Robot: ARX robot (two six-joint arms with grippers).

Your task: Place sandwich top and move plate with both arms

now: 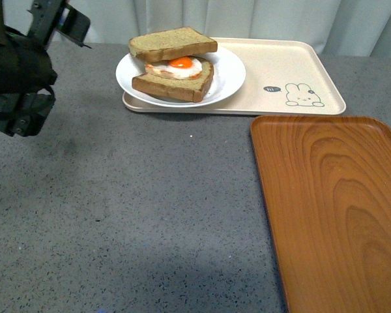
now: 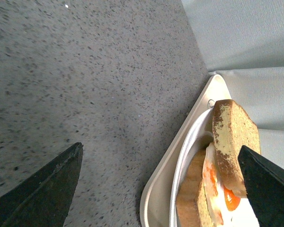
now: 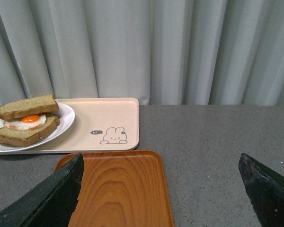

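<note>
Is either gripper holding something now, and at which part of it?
Nothing is held. The left gripper and the right gripper are both open and empty; the sandwich top rests on the egg.

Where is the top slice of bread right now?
In the front view, the sandwich top leans on the fried egg, on the white plate at the beige tray's left end.

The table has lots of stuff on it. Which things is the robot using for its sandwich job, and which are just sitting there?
For the job:
- sandwich top, already resting on the egg
- plate
- left gripper, open
- right gripper, open

Just sitting there:
- fried egg and bottom slice
- rabbit-print tray, under the plate
- wood-grain tray, bare
- curtain
</note>
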